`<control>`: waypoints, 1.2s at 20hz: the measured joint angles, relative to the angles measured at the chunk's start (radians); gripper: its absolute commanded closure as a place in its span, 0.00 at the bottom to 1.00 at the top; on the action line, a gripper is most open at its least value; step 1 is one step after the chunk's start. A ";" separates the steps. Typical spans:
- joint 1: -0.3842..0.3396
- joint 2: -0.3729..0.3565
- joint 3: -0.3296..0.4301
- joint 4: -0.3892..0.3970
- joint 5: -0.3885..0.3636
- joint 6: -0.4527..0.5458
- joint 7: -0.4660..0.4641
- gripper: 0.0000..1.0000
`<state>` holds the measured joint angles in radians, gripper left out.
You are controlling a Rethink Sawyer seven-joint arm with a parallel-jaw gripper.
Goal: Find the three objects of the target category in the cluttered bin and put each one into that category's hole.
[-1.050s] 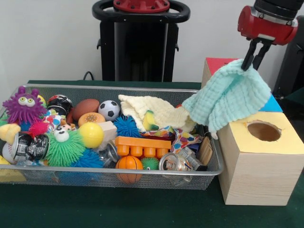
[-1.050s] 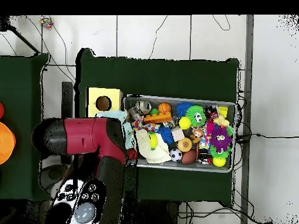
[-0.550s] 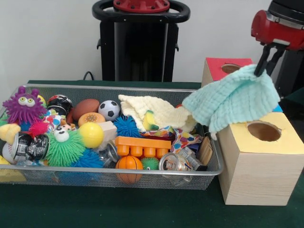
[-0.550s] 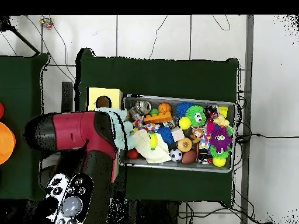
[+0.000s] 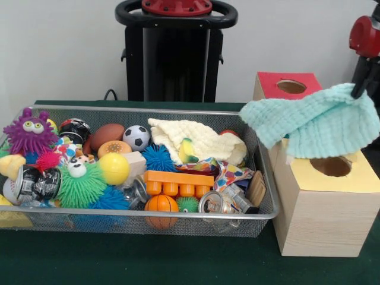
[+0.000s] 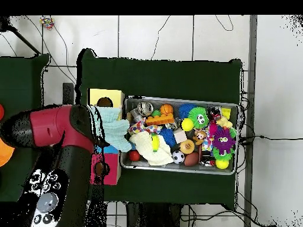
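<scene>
My arm reaches in high at the right edge of the front view, and my hand hangs down from it, clenched on the top corner of the mint green cloth. The cloth drapes in the air off my grip, spreading left toward the wire bin and hanging over the yellow-topped wooden box. Its lower hem hides the far rim of the round hole in that yellow top; whether it touches the box I cannot tell. Behind it stands the red-topped box, its own hole showing. From overhead, the cloth spans between the box row and the bin's end wall. The bin is packed: a pale yellow cloth lies at its far right, a patterned cloth just nearer, an orange block beside that. Bare green bench runs along the near side of bin and boxes.
</scene>
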<state>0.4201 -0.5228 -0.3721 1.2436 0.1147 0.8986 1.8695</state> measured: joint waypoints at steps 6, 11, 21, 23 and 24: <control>-0.017 0.053 0.002 -0.099 0.017 0.047 0.046 1.00; -0.097 0.104 0.035 -0.174 0.026 0.047 0.046 1.00; -0.294 0.165 0.127 -0.268 0.025 0.082 0.046 1.00; -0.320 0.158 0.141 -0.262 0.025 0.078 0.046 1.00; -0.333 0.154 0.149 -0.259 0.024 0.075 0.046 1.00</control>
<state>0.0871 -0.3683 -0.2234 0.9847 0.1392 0.9740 1.9157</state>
